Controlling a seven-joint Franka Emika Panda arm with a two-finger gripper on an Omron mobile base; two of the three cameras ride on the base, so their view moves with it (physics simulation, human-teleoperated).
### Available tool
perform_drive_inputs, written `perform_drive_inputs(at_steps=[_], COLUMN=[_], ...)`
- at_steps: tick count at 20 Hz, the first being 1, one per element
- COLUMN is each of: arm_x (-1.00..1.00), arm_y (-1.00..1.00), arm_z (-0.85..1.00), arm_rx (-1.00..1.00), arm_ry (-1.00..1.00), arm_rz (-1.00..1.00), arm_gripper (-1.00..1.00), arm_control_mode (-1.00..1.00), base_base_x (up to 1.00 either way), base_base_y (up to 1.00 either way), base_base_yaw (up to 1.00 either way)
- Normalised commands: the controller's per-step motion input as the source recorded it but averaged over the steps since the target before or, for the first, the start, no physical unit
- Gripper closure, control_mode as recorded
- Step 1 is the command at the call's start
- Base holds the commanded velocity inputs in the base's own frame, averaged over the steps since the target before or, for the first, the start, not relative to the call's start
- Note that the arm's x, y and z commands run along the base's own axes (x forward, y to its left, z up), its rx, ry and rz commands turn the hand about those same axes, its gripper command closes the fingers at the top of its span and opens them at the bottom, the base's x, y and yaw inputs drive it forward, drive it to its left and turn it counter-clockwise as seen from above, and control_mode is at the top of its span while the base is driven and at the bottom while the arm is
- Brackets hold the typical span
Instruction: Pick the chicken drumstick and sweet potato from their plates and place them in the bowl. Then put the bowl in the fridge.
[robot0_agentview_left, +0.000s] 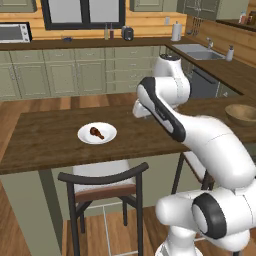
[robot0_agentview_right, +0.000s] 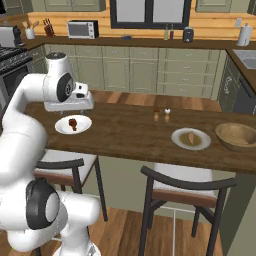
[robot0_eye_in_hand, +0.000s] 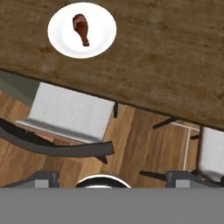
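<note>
On the long wooden counter (robot0_agentview_right: 130, 132), the task items are spread from left to right. Far right, the wooden bowl (robot0_agentview_right: 237, 136) sits empty near the counter end. Just left of it, a white plate (robot0_agentview_right: 190, 138) carries the sweet potato (robot0_agentview_right: 191, 137). Well apart, at the left end, a second white plate (robot0_eye_in_hand: 82, 29) carries the chicken drumstick (robot0_eye_in_hand: 81, 29). Two small shakers (robot0_agentview_right: 161, 115) stand between the plates, toward the far edge. Two chairs (robot0_agentview_right: 186, 189) are tucked under the near edge.

The arm is raised over the left end of the counter, with the hand pointing downward. The gripper (robot0_eye_in_hand: 105, 177) is spread wide and holds nothing; its fingertips (robot0_eye_in_hand: 43, 178) sit at the bottom of the hand view, over the chair seat and floor on the near side of the counter.

Governing relation: the drumstick lies ahead of the fingers and to the left in the hand view, across the counter edge. Its long axis runs roughly along the viewing direction, slightly tilted, thick end farther, thin end nearer. The likely next step is to carry the hand forward and left over the plate, then descend with the fingers straddling the drumstick across its narrow width. Neither food item is in the bowl yet.
</note>
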Motion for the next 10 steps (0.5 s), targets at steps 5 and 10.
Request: perform_drive_inputs(at_steps=[5, 10], arm_x=[0.75, 0.98], arm_y=[0.89, 0.94], arm_z=[-0.02, -0.47], arm_rx=[-0.07, 0.0], arm_ry=[0.03, 0.01], arm_rz=[0.3, 0.08], arm_gripper=[-1.0, -1.0], arm_control_mode=[-1.0, -1.0], base_base_x=[0.0, 0.0], base_base_y=[0.0, 0.0], base_base_yaw=[0.0, 0.0])
